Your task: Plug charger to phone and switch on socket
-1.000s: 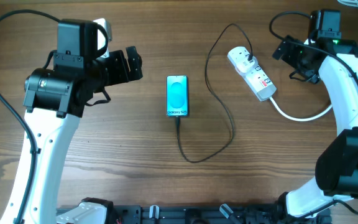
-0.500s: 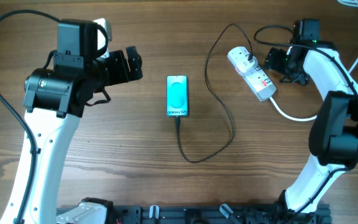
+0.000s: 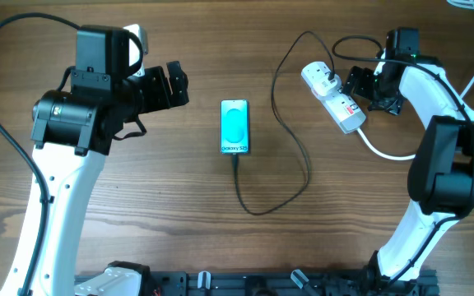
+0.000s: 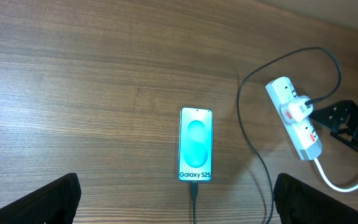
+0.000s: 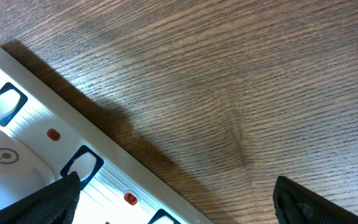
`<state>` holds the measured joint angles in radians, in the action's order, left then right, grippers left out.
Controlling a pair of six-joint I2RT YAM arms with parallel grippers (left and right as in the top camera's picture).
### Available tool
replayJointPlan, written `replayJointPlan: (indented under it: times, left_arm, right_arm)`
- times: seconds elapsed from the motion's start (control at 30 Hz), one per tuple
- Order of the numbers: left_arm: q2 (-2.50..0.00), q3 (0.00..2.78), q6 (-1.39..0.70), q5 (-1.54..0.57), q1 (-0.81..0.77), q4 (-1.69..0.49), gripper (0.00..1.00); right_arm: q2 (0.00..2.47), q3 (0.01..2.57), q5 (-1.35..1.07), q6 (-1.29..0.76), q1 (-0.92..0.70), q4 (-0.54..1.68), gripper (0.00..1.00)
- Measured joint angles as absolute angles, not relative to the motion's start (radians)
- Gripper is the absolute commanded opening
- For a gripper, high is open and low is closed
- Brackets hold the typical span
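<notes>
The phone [image 3: 234, 125] lies flat mid-table with its cyan screen lit, and shows in the left wrist view too [image 4: 196, 144]. The charger [image 3: 301, 160], a thin black cable, runs from the phone's lower end, where its tip sits [image 4: 194, 188], in a loop up to a plug on the socket [image 3: 334, 97]. This white strip lies diagonally at the back right. My right gripper [image 3: 359, 86] stands open at the strip's right side, with one finger [image 5: 48, 204] over the strip's edge beside a white switch [image 5: 82, 165] and red marks. My left gripper [image 3: 179, 85] hangs open left of the phone, holding nothing.
The socket's thick white cord [image 3: 393, 154] curves away to the right under my right arm. My right gripper also shows at the edge of the left wrist view [image 4: 347, 118]. Bare wooden table [image 3: 155, 189] lies around the phone.
My right gripper has swung left and now sits close against the socket's right side. The left arm, phone and cable have not moved.
</notes>
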<state>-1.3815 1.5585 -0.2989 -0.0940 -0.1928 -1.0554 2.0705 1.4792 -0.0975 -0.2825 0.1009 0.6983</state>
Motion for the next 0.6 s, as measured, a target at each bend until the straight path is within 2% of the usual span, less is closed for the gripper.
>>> replayJointPlan:
  times: [0.6]
  left_arm:
    - [-1.382,1.559,-0.299,-0.094,-0.193,-1.055,1.0]
  right_arm:
    - [2.107,1.48,-0.097,-0.316,0.106,0.653,1.0]
